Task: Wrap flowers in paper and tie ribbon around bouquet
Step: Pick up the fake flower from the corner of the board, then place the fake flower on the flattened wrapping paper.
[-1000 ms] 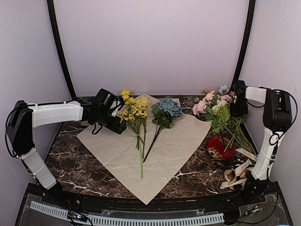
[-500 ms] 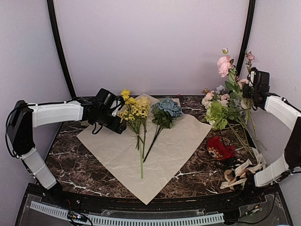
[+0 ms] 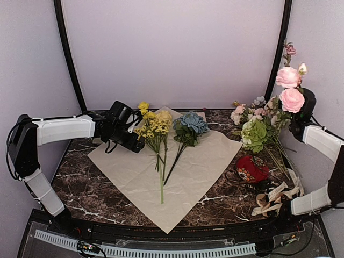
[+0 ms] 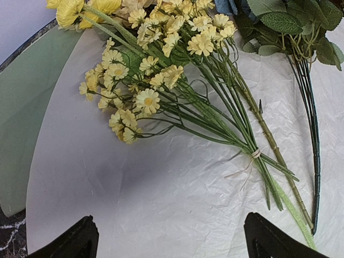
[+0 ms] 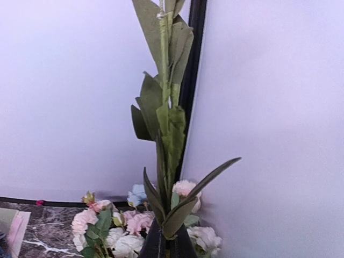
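Arranging step: flowers [image 3: 155, 128] lie on paper [image 3: 199, 166] beside released left jaws; right jaws grasp a rose stem [image 5: 165, 134], probably to add next.

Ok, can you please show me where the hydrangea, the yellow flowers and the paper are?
hydrangea [image 3: 192, 122], top view, on the blue head.
yellow flowers [image 4: 148, 100], left wrist view, on one open blossom.
paper [image 3: 199, 166], top view, on a bare part right of the stems.
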Motion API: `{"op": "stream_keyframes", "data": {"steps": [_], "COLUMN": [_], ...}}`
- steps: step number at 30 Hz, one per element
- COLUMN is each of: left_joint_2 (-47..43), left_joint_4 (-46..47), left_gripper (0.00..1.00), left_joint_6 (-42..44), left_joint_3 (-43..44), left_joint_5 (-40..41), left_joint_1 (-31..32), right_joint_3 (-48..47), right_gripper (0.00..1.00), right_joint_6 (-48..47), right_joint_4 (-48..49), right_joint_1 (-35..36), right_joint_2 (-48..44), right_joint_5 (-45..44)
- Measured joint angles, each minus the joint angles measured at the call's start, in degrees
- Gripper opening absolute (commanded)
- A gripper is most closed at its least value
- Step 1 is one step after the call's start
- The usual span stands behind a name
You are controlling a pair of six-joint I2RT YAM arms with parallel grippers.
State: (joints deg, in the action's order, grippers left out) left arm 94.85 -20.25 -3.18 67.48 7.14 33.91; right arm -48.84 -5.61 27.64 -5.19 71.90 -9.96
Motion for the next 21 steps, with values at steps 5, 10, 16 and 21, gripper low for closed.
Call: {"op": "stream_keyframes", "data": {"steps": [5, 10, 16, 21], "left_joint_2": [0.0, 0.0, 0.0, 0.0], "left_joint_4": [0.0, 0.0, 0.0, 0.0], "left_gripper": [0.98, 0.97, 0.98, 0.98], "left_joint_6": [0.0, 0.0, 0.0, 0.0], "left_joint_3": [0.0, 0.0, 0.0, 0.0], "left_joint_5": [0.0, 0.2, 0.2, 0.2], "left_joint_1": [0.0, 0.0, 0.0, 0.0], "right_joint_3": [-3.3, -1.7, -2.6, -10.0], "right_gripper": [0.00, 0.00, 0.00, 0.00], "right_joint_6": [5.9, 12.0, 12.1, 13.7], "right_joint_4": [-0.5, 5.4, 6.3, 3.5], "right_joint_1": [-3.0, -5.0, -5.0, -4.5], "right_joint_2": [0.9, 0.5, 0.6, 0.6], "right_joint_5": [15.9, 24.5, 17.6, 23.4]}}
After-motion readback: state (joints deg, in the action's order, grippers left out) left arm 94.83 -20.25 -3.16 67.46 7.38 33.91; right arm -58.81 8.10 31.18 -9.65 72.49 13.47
